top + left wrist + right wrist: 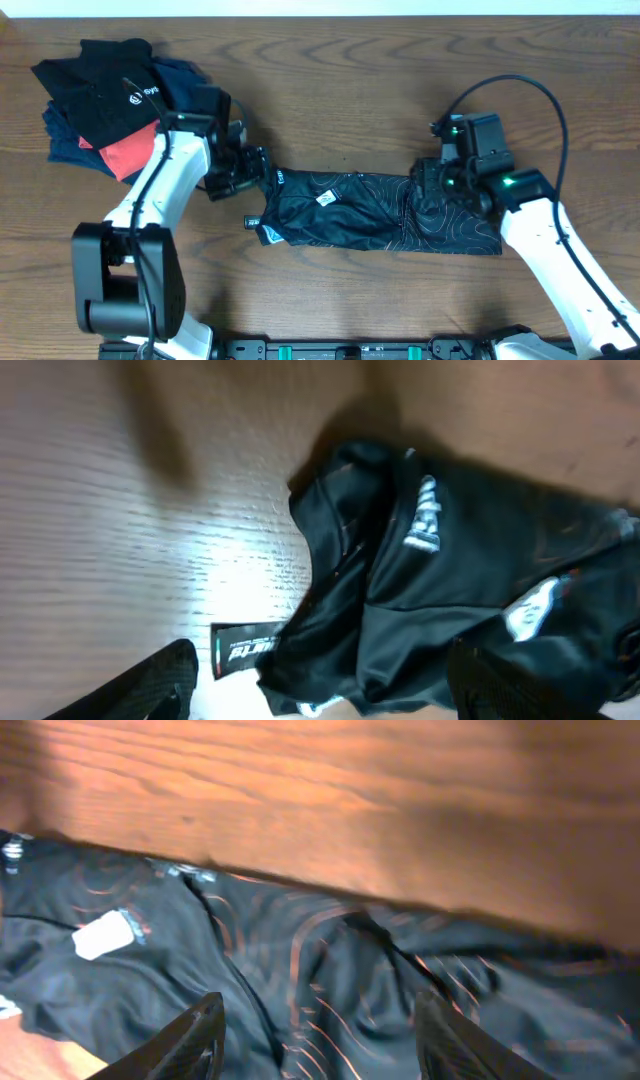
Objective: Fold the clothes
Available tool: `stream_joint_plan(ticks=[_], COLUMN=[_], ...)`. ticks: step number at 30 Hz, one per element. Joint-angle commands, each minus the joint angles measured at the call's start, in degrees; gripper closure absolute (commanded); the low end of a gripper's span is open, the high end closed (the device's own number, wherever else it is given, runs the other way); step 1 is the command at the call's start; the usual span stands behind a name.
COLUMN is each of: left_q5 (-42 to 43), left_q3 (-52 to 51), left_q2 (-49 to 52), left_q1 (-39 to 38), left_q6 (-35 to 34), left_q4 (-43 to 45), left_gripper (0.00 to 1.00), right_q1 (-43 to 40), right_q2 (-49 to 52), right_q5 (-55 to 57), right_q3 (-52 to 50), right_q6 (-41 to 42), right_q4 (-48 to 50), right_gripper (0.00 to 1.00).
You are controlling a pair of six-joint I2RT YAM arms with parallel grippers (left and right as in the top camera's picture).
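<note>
The black jersey (375, 212) with fine copper contour lines lies folded into a long band across the middle of the table. My left gripper (243, 175) is open at its left end, fingers apart over the bunched edge (400, 590) and a loose label (245, 650). My right gripper (435, 185) is open above the jersey's right part, its fingers spread over the wrinkled fabric (320, 990). Neither gripper holds anything.
A pile of other garments sits at the back left: a plain black top with a small white logo (110, 85), navy cloth (70, 145) and a coral-red piece (128, 155). Bare wooden table (400, 90) lies behind and in front of the jersey.
</note>
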Motion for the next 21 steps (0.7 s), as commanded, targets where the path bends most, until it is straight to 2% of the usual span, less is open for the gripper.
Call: stream_joint_plan(ticks=[1,11,14,16,17,18,21], left_q5=[5.92,15.52,21.07,21.03,21.05,21.07,19.08], left_q3=[-2.97,-6.75,-6.75,-6.75,-6.73,-6.73,-6.27], left_q2=[2.05,10.97,12.98,13.14,13.07,12.92,12.41], left_q1=[0.13,-3.65,-5.62,-6.80,-7.17,-7.32,-6.49], left_q6=[3.89,5.09,5.09,5.09,5.07,5.07,5.05], left_q4=[2.03,7.96,8.24,8.04,8.04,8.04,7.63], left_gripper=[0.18,0.15,0.19,0.30,0.41,0.60,0.91], right_q1=[-1.75,-3.17,-3.17,-3.19,-3.19,-3.19,-3.23], right_q2=[-0.42,-0.39,-0.39,-0.39,-0.39,-0.39,-0.39], right_q5=[2.82,3.52,3.56,3.58,3.58,3.58,3.63], right_q3=[0.50,0.48,0.48,0.48,0.48,0.48,0.48], right_q6=[1.97,2.32,2.32,2.29,2.29,2.29,2.29], right_q4=[-2.27,-4.96,-5.03,-5.03,-5.03,-5.05,-5.09], right_gripper=[0.41,0.41,0.41,0.41,0.41,0.41,0.41])
